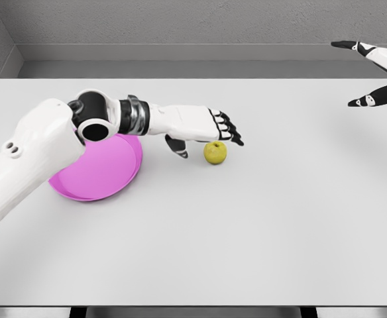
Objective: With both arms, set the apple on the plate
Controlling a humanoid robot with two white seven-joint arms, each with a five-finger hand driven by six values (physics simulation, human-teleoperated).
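- Left hand [207, 132] hovers over the apple [215, 152], fingers [232, 132] spread, gripping nothing.
- Apple rests on the tabletop [260, 225], right of the pink plate [107, 173] near the left edge.
- Right hand [379, 73] is raised at the far right corner, fingers spread.

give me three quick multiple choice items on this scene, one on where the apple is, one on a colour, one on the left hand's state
1. Where is the apple?
A. on the plate
B. on the table, right of the plate
C. in the right hand

2. What colour is the plate?
A. pink
B. blue
C. white

3. What is the left hand doing?
A. gripping the apple
B. open above the apple
C. resting on the plate

Answers: 1 B, the apple sits on the table beside the plate. 2 A, the plate is plainly pink. 3 B, its fingers are spread over the apple, not closed on it. The right hand is at the upper right, open.
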